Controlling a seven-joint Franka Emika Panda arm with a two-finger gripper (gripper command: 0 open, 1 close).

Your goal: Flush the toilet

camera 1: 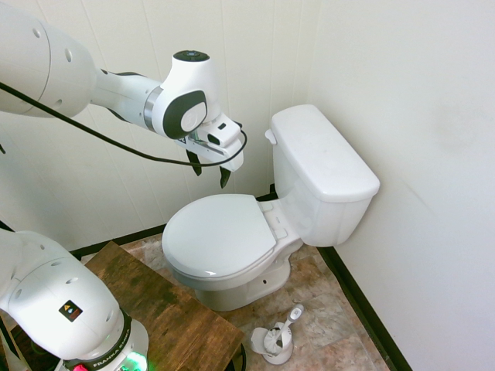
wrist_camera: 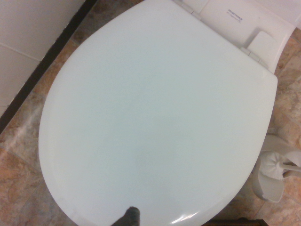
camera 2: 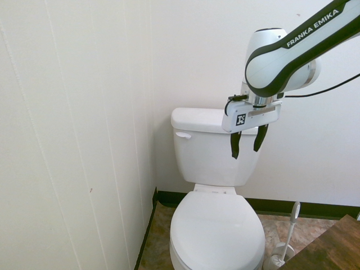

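One gripper (camera 1: pixel 209 168), fingers apart and empty, hovers above the toilet (camera 1: pixel 232 232); approach lever (camera 2: pixel 183 135) from above, press down.

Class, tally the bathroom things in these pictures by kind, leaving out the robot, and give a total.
Toilet: 1
Toilet brush in its holder: 1
Wooden board: 1
Total: 3

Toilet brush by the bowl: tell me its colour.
White, brush and holder alike; the toilet brush shows best in the first exterior view, beside the toilet.
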